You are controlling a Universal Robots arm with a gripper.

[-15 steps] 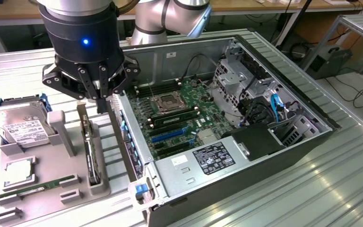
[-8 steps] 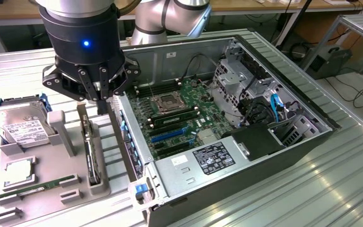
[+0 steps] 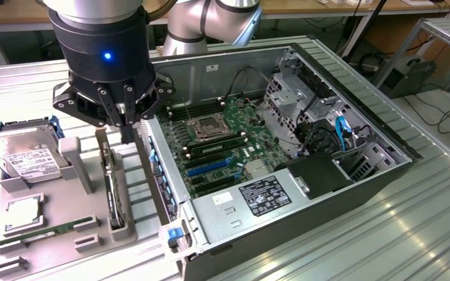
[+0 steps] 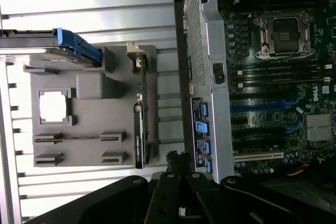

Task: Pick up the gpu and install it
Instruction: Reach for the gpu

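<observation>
The gpu [image 3: 114,196] is a thin black card standing on edge in a slot of the grey parts tray [image 3: 68,202], at the exterior view's left of the open computer case [image 3: 287,175]. My gripper [image 3: 123,133] hangs well above the gap between the card and the case, fingers shut together with nothing between them. In the wrist view the gpu [image 4: 139,132] lies along the tray's edge with its silvery bracket end [image 4: 135,59] further off, and my gripper [image 4: 178,162] sits apart from the card. The motherboard [image 3: 217,146] lies exposed with blue expansion slots [image 3: 209,167].
On the tray, a hard drive [image 3: 21,157] with a white label stands in a blue frame, with a processor chip [image 3: 23,211] and a green memory stick [image 3: 45,231] nearby. The case's side wall [image 3: 159,170] rises right beside the tray. The table is ribbed metal [image 3: 381,234].
</observation>
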